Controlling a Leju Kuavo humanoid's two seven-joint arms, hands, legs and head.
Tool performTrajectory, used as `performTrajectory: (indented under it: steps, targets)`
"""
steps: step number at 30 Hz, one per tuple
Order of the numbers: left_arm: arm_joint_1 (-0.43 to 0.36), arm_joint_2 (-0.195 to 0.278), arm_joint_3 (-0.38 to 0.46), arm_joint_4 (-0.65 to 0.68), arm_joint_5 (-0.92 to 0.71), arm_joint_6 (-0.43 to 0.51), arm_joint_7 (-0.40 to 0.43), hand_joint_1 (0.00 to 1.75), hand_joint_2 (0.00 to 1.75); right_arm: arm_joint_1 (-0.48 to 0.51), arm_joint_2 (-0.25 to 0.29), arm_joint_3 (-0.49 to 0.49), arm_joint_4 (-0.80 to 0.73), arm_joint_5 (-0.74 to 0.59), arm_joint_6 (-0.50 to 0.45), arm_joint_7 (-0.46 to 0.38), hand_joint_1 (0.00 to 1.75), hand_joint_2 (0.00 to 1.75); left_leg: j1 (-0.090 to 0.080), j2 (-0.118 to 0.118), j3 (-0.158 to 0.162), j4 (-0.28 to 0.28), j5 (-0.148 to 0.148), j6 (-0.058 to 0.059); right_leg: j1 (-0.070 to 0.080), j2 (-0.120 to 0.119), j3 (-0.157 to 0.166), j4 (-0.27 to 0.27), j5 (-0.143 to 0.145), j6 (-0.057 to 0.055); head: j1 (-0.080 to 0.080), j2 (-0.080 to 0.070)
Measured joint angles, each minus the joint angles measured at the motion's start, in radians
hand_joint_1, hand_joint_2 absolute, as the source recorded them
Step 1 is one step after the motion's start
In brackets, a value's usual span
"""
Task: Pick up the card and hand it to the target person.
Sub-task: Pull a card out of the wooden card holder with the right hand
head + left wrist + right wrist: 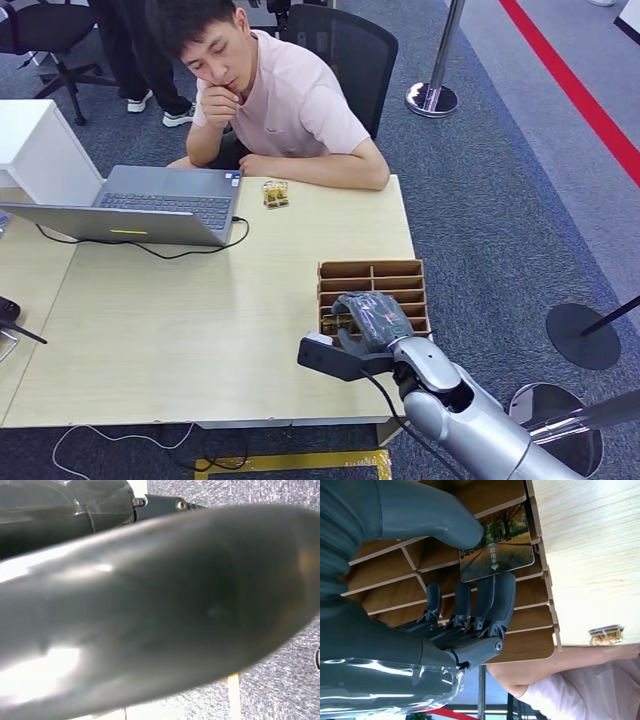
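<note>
**Card lying on the rack, not yet lifted**

Card lies tilted across the partitions of the brown divider rack at the near right corner of the counter. My right robot hand is still open around it: the thumb and the fingertips are apart, with the card's face showing between them.

The grip could be shallow, if taken near one edge. If I pull at a slant, the card could catch on a partition and twist out of the pinch, or drag the light rack along, since it stands close to the counter's edge. A smooth printed face may also slip under the thumb.

Across the counter a person sits with chin on one hand, well apart from the rack. A laptop with its cable and a small yellowish object lie between us to the left; the straight path looks open.

My left robot hand: its wrist picture is blurred by a dark curved surface, so I cannot tell its state.
</note>
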Motion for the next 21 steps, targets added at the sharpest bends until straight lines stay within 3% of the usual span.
performTrajectory:
  steps: [21]
  targets:
    - [0.000, -0.002, 0.000, 0.000, -0.001, 0.000, -0.001, 0.00, 0.00, 0.016, 0.000, -0.026, -0.020, -0.018, -0.014, 0.003, 0.91, 1.75, 0.000, 0.000, 0.000, 0.000, 0.000, 0.000, 0.000, 0.000, 0.000, 0.000, 0.001, 0.001, 0.000, 0.000]
